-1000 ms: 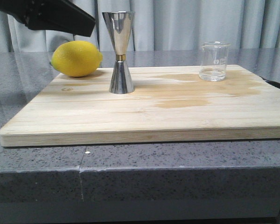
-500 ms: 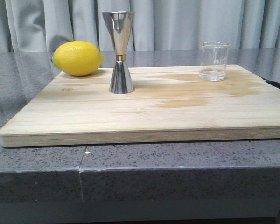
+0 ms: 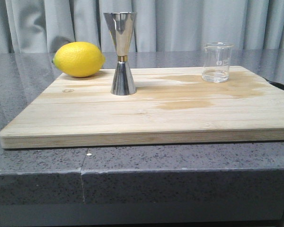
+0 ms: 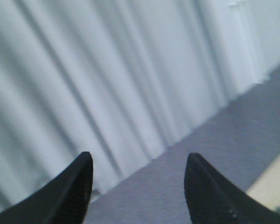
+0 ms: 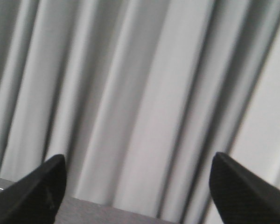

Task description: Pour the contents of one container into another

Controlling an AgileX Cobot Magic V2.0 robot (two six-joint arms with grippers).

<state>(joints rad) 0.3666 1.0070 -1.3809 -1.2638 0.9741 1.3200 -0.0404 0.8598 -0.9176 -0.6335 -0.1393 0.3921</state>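
I see a staged kitchen or bar counter: a speckled grey stone worktop (image 3: 180, 163), a pale wooden cutting board (image 3: 146, 116), a steel hourglass jigger (image 3: 120, 53), a yellow lemon (image 3: 79, 59), grey pleated curtains (image 3: 180, 23) behind.

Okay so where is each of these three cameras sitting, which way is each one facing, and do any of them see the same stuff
Front view: low at the table edge, facing forward over the cutting board with lemon, jigger and glass beaker; no robot parts show.
Left wrist view: on the left arm, facing the curtain and countertop; left gripper open.
Right wrist view: on the right arm, facing the curtain; right gripper open.
Shared: all three show the curtain; front and left wrist share a board corner.
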